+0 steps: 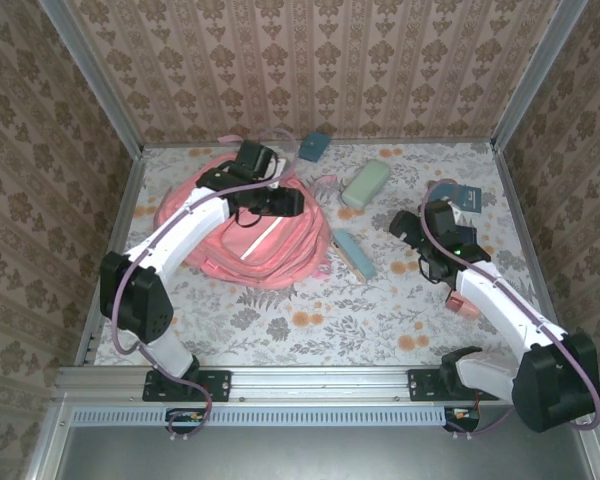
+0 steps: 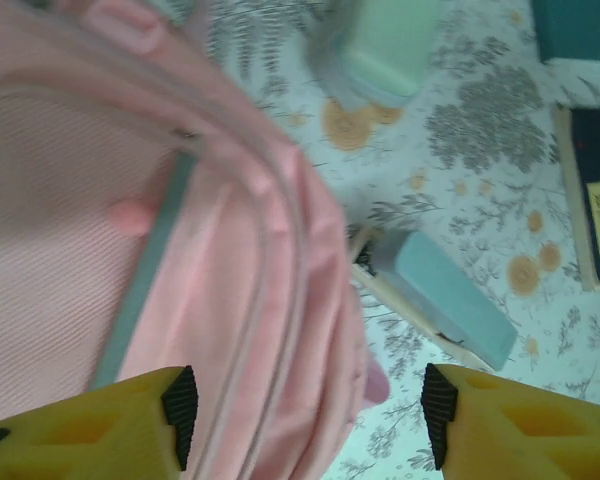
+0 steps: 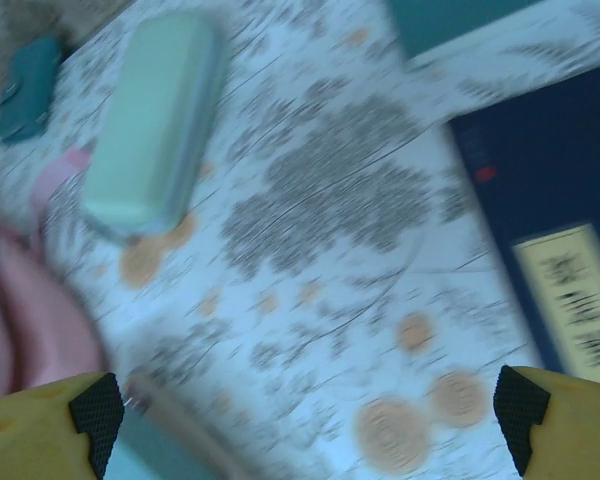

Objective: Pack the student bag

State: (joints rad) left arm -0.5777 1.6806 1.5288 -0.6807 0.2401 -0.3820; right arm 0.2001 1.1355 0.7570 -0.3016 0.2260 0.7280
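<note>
The left gripper point(image 2: 310, 420) hangs over the right edge of the student bag point(image 1: 255, 245), its yellow fingers point(image 2: 100, 430) standing apart. The bag's piped seam runs up between them. The fabric reaches the left black pad, and bare gap shows before the right one, so nothing is clamped. Seen from above, the pink backpack lies flat at the back left of the floral table point(image 1: 280, 320), with the left arm stretched over it and hiding much of its top. A grey stripe point(image 2: 145, 270) runs down the bag's face in the wrist view, and near it sits a small pink blob point(image 2: 130, 215) too soft to name.

Just right of the bag lies a pale blue box point(image 2: 440, 300), close to the fabric. Beyond it is a mint green case point(image 2: 385, 45), cut off at the top of the frame.

The right gripper point(image 3: 310, 420) hovers over bare tablecloth with its fingers spread wide and nothing between them. A navy book point(image 3: 540, 230) with a pale label lies near its right finger (the lettering is blurred past reading). A teal pouch point(image 3: 25, 88) sits far back on the table. From above, a small pink object point(image 1: 463, 303) is partly covered by the right forearm, and I cannot tell what it is.
</note>
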